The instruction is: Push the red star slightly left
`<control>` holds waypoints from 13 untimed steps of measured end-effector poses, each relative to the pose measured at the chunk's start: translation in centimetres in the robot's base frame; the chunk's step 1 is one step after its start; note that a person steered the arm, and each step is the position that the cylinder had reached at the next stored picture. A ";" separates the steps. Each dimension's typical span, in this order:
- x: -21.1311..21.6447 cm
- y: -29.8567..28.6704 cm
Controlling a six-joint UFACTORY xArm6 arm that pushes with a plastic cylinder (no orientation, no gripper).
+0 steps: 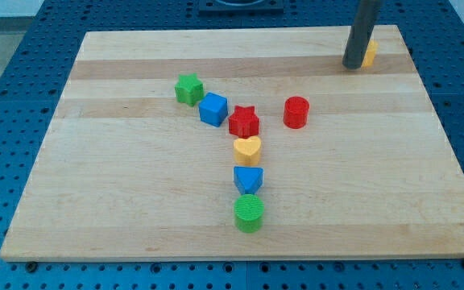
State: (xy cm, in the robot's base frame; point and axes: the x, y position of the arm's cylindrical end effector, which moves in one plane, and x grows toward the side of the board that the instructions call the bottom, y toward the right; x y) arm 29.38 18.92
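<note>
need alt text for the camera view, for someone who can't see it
My tip rests at the wooden board's top right beside a yellow block, far from the red star, which sits mid-board between a blue cube and a yellow heart.

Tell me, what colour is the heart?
Yellow: the heart shows in the camera view, just below the red star.

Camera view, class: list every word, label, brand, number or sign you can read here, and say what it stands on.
None: no readable text shows anywhere.
The wooden board is plain.
The red star, blue cube, green star, red cylinder, yellow heart, lower blue block, green cylinder and yellow block beside my tip carry no markings.
</note>
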 end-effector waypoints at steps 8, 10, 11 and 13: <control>7.3 -15.8; 9.3 -19.1; 9.7 -15.8; 12.6 -15.0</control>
State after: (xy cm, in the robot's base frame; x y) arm 41.97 3.91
